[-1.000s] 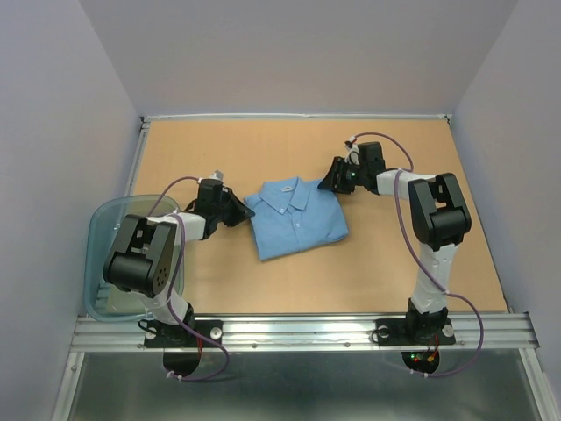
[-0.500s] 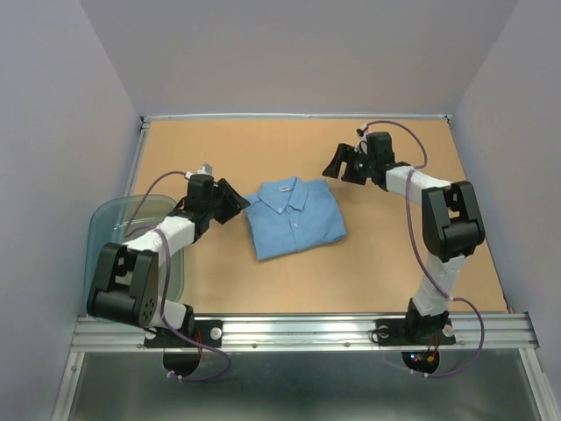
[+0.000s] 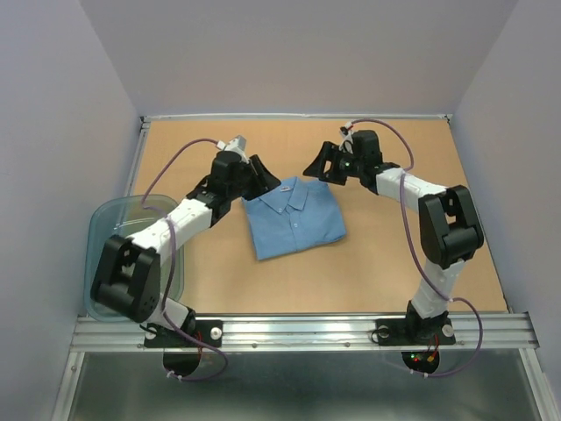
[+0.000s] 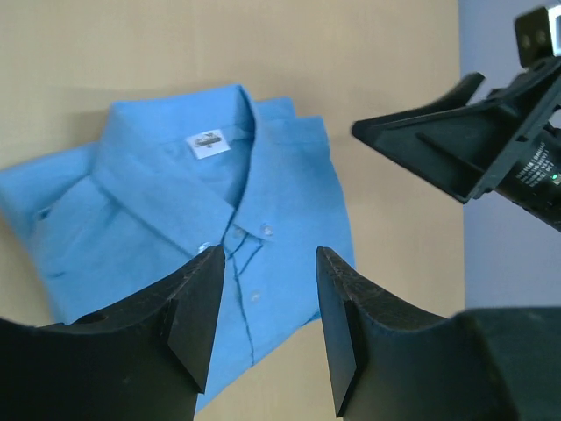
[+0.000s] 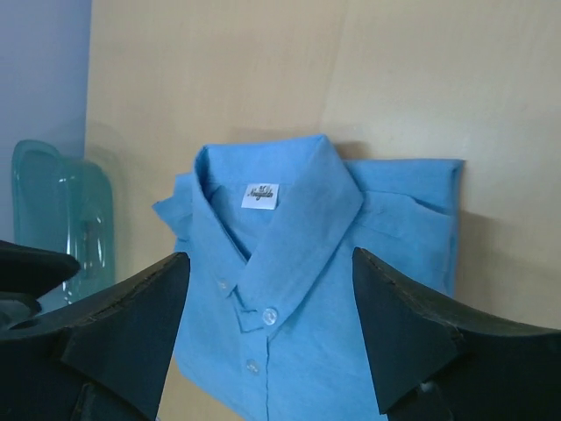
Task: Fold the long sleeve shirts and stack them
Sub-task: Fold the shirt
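— One shirt [image 3: 294,217] was all I could find: light blue, lying on the table [image 3: 394,263] a little left of the middle. How far along did it look?

— Mostly done, I judged. It lay as a compact rectangle with the collar at the far edge, the buttoned front up and the sleeves tucked out of sight.

— And the pincers?

— Both had their fingers spread and carried nothing. The left gripper [image 3: 260,174] hung by the shirt's far left corner, and the right gripper [image 3: 320,165] sat just beyond the far right side of the collar. Each wrist view showed the cloth between the fingers. Neither touched it.

— So the fold was finished?

— It seemed so, though the rectangle lay slightly askew to the table's edges.

— What of the stacking?

— No second shirt and no pile appeared anywhere. A clear bluish tub [image 3: 105,232] sat at the near left beside the left arm, apart from the shirt.

— What was left, then?

— Probably only setting this one in its place, and any further shirts.
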